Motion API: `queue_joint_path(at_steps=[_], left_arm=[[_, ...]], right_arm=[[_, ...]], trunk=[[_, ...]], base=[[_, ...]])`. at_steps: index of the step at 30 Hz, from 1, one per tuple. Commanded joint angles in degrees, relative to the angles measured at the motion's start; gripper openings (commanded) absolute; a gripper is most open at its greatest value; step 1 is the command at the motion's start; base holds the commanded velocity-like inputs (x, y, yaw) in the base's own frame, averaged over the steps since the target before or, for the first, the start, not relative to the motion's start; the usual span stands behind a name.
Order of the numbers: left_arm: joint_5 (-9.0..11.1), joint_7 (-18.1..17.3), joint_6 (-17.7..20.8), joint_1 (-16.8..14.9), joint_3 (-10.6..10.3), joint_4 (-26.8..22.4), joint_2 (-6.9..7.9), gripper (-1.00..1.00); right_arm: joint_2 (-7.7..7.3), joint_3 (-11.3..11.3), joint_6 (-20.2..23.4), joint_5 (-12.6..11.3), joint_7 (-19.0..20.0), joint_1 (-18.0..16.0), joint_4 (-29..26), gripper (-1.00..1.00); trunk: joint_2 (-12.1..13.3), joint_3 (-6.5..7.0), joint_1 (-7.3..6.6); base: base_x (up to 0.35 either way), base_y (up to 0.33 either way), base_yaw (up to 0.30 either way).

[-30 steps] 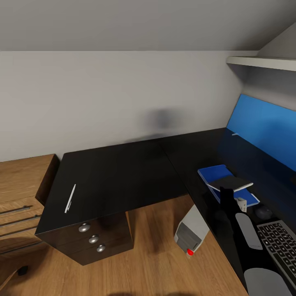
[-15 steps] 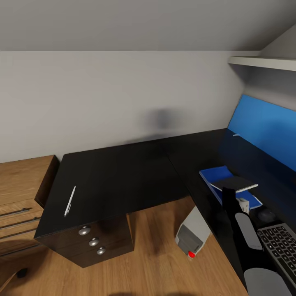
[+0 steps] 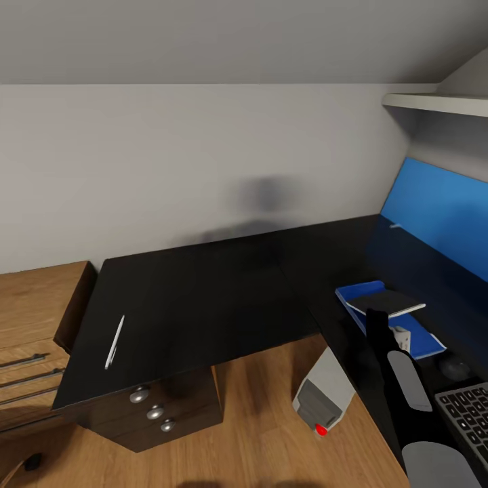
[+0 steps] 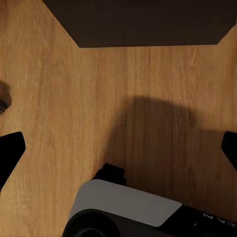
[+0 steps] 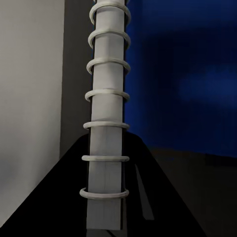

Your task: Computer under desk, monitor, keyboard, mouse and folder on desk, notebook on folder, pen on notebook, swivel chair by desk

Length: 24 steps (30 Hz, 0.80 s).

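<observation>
glossy black l-shaped counter takes part of the head view, with a blue wall panel behind its right wing. the grey computer stands on the wood floor under the counter's inner corner, red light facing out. the keyboard lies at the right edge of the view, on the counter. the blue folder lies flat on the right wing, near the keyboard. the notebook sits over the folder, and its spiral spine runs straight along the right wrist view.

right gripper: jaws look closed on the notebook's near edge. left gripper: jaws spread wide and empty, over bare floor.

the pen lies well apart, on the left wing above the drawer knobs. the mouse lies between folder and keyboard.

step in hand, by my judgement: setting the notebook on the folder. to do it well, lower it flat and square inside the blue edges, then release only once it rests, so it doesn't slide toward the mouse. the pen comes after.

no brand, label or writing readable anywhere but on my own body.
</observation>
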Motion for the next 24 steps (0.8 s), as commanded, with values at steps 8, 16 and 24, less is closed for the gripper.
queue_joint_path(at_steps=[8, 16, 24], left_arm=[[0.5, 0.4, -0.4, -0.1, -0.5, 0.0, 0.05, 1.00], [0.5, 0.4, -0.4, -0.1, -0.5, 0.0, 0.05, 1.00], [0.4, 0.4, -0.4, -0.1, -0.5, 0.0, 0.05, 1.00]], right_arm=[[-0.03, 0.0, -1.3, -0.6, -0.6, 0.0, -0.1, -1.00], [-0.07, 0.0, -2.6, -0.6, -2.7, 0.0, -0.1, -1.00], [-0.06, 0.0, -2.7, -0.5, -2.8, 0.0, -0.1, -1.00]], trunk=[[0.0, -0.05, 0.02], [0.0, -0.05, 0.02], [0.0, -0.05, 0.02]], base=[[0.037, 0.015, 0.000], [0.001, 0.000, 0.000], [0.000, 0.000, 0.000]])
